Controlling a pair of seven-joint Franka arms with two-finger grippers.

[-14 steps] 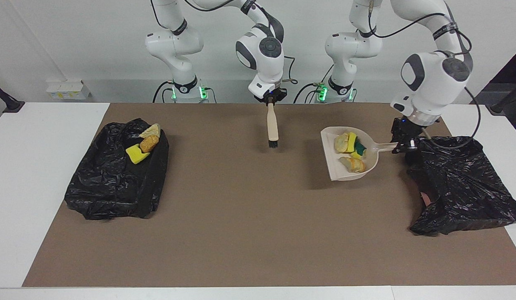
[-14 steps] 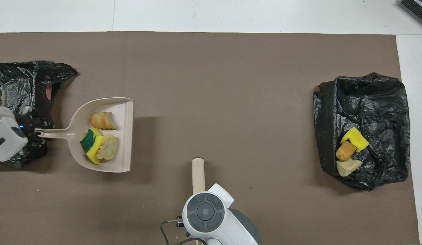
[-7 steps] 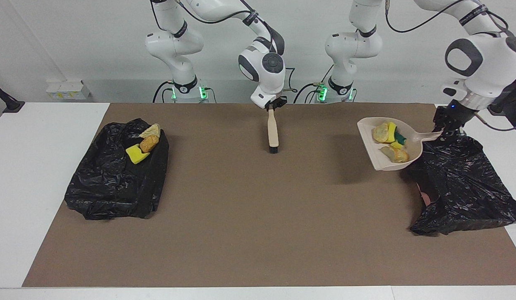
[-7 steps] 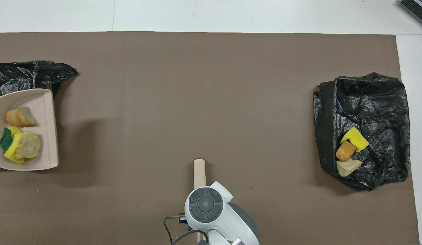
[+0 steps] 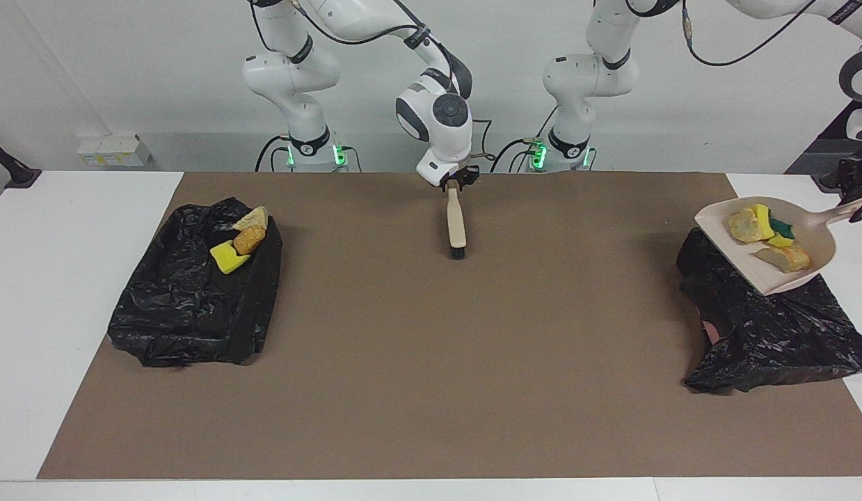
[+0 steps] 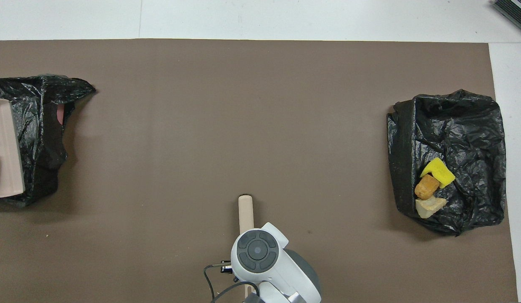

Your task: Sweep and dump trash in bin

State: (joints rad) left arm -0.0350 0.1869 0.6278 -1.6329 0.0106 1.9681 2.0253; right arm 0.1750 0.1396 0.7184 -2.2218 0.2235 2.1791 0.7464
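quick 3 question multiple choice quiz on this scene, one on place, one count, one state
1. The dustpan is: A set down mid-table; B up over the bin bag at the left arm's end; C out of sight.
2. Scraps on the bin bag at the right arm's end: A one; B six; C three.
3. The dustpan is: A loaded with sponge and bread pieces; B empty; C upside down.
Key: 1 B, the left gripper holds it above that bag. 2 C, yellow, orange and beige. 3 A, they lie in it.

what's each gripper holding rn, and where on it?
Left gripper: dustpan by its handle end. Right gripper: at the top of the brush handle; grip unclear.
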